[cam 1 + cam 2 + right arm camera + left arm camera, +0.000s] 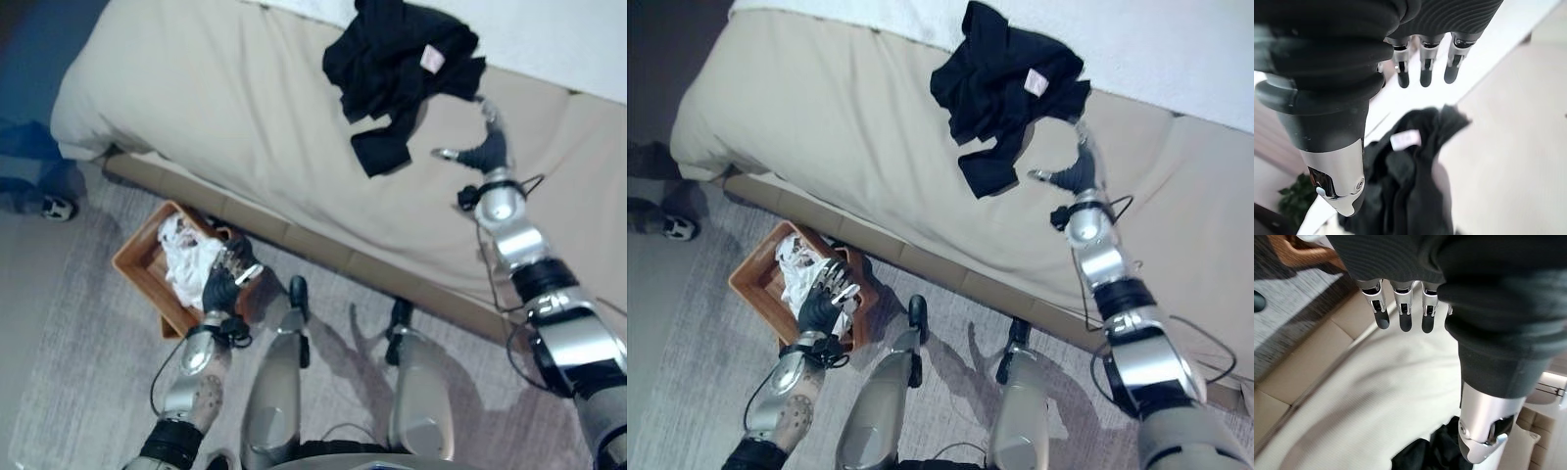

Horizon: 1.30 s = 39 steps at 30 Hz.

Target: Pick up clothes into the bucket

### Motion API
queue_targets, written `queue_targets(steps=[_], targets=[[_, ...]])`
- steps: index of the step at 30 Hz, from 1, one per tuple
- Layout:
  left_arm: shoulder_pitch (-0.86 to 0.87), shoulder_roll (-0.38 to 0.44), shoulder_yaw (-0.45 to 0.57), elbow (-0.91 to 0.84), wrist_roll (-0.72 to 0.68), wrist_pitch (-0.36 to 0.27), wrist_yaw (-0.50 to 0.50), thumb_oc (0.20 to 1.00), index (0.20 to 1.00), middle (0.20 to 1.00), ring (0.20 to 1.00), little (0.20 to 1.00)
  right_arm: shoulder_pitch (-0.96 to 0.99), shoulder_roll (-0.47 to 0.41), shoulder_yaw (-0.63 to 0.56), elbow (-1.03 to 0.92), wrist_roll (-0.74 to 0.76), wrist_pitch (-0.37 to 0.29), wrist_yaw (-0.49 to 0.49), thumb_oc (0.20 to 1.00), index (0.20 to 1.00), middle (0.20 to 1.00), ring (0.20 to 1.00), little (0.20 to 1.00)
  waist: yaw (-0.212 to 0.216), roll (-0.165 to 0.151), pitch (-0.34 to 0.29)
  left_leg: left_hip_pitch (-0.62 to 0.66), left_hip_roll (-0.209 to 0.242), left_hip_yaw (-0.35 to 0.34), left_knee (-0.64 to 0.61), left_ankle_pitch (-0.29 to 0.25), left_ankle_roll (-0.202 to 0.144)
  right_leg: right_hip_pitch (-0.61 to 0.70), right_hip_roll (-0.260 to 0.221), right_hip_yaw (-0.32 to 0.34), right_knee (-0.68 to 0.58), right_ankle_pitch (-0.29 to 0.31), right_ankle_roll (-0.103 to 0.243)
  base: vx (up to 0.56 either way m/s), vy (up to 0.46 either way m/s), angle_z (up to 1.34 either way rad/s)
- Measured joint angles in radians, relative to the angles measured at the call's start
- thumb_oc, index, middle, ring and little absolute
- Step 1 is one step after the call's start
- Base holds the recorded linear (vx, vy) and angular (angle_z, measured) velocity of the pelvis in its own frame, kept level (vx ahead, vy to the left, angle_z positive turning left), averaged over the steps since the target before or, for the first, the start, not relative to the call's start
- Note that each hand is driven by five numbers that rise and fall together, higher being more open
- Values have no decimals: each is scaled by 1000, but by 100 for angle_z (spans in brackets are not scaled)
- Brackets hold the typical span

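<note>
My head looks down; my wrists look close along each hand.
Both eyes share the bed (245,108); black clothes (397,69) at one o'clock, also in both wrist views.

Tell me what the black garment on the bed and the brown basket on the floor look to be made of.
Black garment: soft matte fabric, likely a knit; it lies crumpled in limp folds with a small pale label showing. Brown basket: rigid, with straight flat walls in a warm orange-brown, so probably wood or a leather-look board; the surface is too small to tell which. White cloth already lies in it.
</note>
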Motion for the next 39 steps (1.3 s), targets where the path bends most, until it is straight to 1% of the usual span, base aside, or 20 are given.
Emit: queue_targets(steps=[1, 3, 5, 8, 11, 13, 15, 19, 20, 21, 22, 25, 27, 32, 34, 35, 36, 37, 38, 39], targets=[[0, 4, -9, -2, 4, -2, 0, 1000, 1000, 1000, 1000, 1000, -34, -21, 15, 15, -8, 0, -8, 1000, 1000, 1000, 1000, 1000, 0, 0, 0, -29, 0, -2, 4, 4, 0, -31, -1, -1, 15, -3, -3, -14, -12, 7], [0, -1, -11, -2, 6, -1, 2, 1000, 1000, 1000, 1000, 1000, -73, -34, 24, 44, -27, 2, -20, 1000, 1000, 1000, 1000, 1000, 0, 0, 3, -57, 1, -8, 2, 12, 0, -62, -2, -4, 26, -4, -6, -18, -32, 8], [1, 3, -25, -13, 7, -10, 9, 1000, 1000, 1000, 1000, 1000, -134, -71, 84, 91, -45, 7, -28, 1000, 1000, 1000, 1000, 1000, 1, 0, 4, -102, 1, -26, 1, 25, -5, -110, -4, -13, 47, -8, -11, -4, -45, 12], [-1, 3, -36, -33, 7, -12, 18, 1000, 1000, 1000, 1000, 1000, -190, -116, 127, 119, -74, 14, -39, 1000, 1000, 1000, 1000, 1000, 4, 1, 5, -161, 4, -44, -4, 40, -15, -174, -5, -27, 78, -17, -20, 10, -45, 15], [0, 3, -45, -39, 7, -15, 23, 1000, 1000, 1000, 1000, 1000, -215, -134, 158, 122, -106, 19, -48, 1000, 1000, 1000, 1000, 1000, 22, 1, 5, -194, 4, -57, -8, 48, -17, -219, -8, -29, 110, -31, -27, 17, -53, 7], [0, 3, -44, -58, 7, -16, 30, 1000, 1000, 1000, 1000, 1000, -237, -141, 177, 128, -116, 21, -50, 1000, 1000, 1000, 1000, 1000, 26, 1, 5, -217, 5, -62, -9, 52, -18, -246, -13, -35, 129, -39, -36, 17, -58, 9], [-1, 3, -45, -80, 8, -19, 31, 1000, 1000, 1000, 1000, 1000, -265, -151, 208, 136, -130, 24, -55, 1000, 1000, 1000, 1000, 1000, 23, 1, 5, -243, 2, -81, -7, 60, -26, -271, -20, -48, 155, -51, -41, 19, -51, 20], [-3, 5, -45, -111, 8, -20, 41, 1000, 1000, 1000, 1000, 1000, -310, -160, 260, 167, -183, 36, -57, 1000, 1000, 1000, 1000, 1000, 26, 1, 5, -287, 0, -112, 4, 66, -30, -308, -31, -75, 199, -76, -53, 21, -41, 22], [-6, 5, -45, -113, 8, -23, 46, 1000, 1000, 1000, 1000, 1000, -318, -163, 265, 171, -197, 38, -57, 1000, 1000, 1000, 1000, 1000, 36, 1, 5, -299, -1, -118, 5, 66, -31, -321, -35, -80, 214, -84, -55, 16, -40, 14], [-6, 6, -45, -113, 8, -26, 50, 1000, 1000, 1000, 1000, 1000, -329, -164, 283, 184, -200, 38, -57, 1000, 1000, 1000, 1000, 1000, 38, 1, 5, -304, -2, -121, 8, 67, -32, -327, -36, -80, 222, -87, -57, 10, -52, 15], [-7, 9, -44, -114, 8, -33, 54, 1000, 1000, 1000, 1000, 1000, -356, -168, 323, 209, -217, 42, -56, 1000, 1000, 1000, 1000, 1000, 38, 1, 5, -314, -4, -127, 9, 72, -39, -338, -39, -82, 232, -92, -61, 9, -40, 9], [-10, 12, -44, -116, 7, -37, 58, 1000, 1000, 1000, 1000, 1000, -370, -175, 350, 216, -244, 44, -55, 1000, 1000, 1000, 1000, 1000, 53, 1, 5, -332, -4, -140, 14, 73, -40, -350, -40, -94, 244, -99, -63, 13, -50, 11], [-10, 14, -43, -125, 7, -38, 59, 1000, 1000, 1000, 1000, 1000, -393, -174, 382, 251, -264, 54, -53, 1000, 1000, 1000, 1000, 1000, 57, 1, 5, -341, -11, -160, 20, 75, -43, -354, -54, -109, 268, -114, -68, 15, -65, 22], [-10, 20, -43, -152, 7, -45, 66, 1000, 1000, 1000, 1000, 1000, -454, -172, 420, 310, -268, 58, -45, 1000, 1000, 1000, 1000, 1000, 77, 1, 5, -368, -17, -184, 24, 78, -48, -378, -67, -125, 303, -134, -74, 23, -41, 14], [-9, 23, -43, -151, 6, -47, 69, 1000, 1000, 1000, 1000, 1000, -472, -160, 423, 347, -268, 58, -40, 1000, 1000, 1000, 1000, 1000, 84, 1, 5, -378, -17, -196, 24, 71, -55, -384, -70, -136, 320, -152, -66, 73, -49, 18], [-9, 23, -43, -151, 6, -48, 71, 1000, 1000, 1000, 1000, 1000, -480, -149, 432, 398, -268, 61, -32, 1000, 1000, 1000, 1000, 1000, 85, 1, 5, -377, -18, -197, 23, 76, -50, -384, -75, -137, 329, -157, -74, 4, -6, 18], [-8, 24, -43, -151, 6, -50, 74, 1000, 1000, 1000, 1000, 1000, -480, -148, 432, 402, -267, 61, -28, 1000, 1000, 1000, 1000, 1000, 92, 1, 5, -378, -17, -199, 23, 76, -49, -386, -74, -139, 331, -160, -78, 12, -9, 13], [-6, 24, -43, -151, 6, -50, 80, 1000, 1000, 1000, 1000, 1000, -488, -136, 432, 424, -266, 62, -22, 824, 824, 824, 824, 824, 106, 1, 5, -380, -16, -200, 24, 76, -49, -388, -74, -140, 333, -162, -82, 0, 0, 0], [-6, 23, -44, -151, 6, -50, 81, 1000, 1000, 1000, 1000, 1000, -488, -127, 435, 443, -263, 62, -15, 213, 213, 213, 213, 213, 110, 1, 5, -381, -16, -201, 24, 77, -49, -389, -74, -141, 335, -162, -82, 0, 0, 0], [-6, 23, -44, -151, 6, -50, 82, 1000, 1000, 1000, 1000, 1000, -490, -122, 438, 451, -263, 63, -11, 200, 200, 200, 200, 200, 110, 1, 4, -382, -16, -202, 24, 77, -49, -389, -74, -142, 334, -162, -82, 0, 0, 0]])
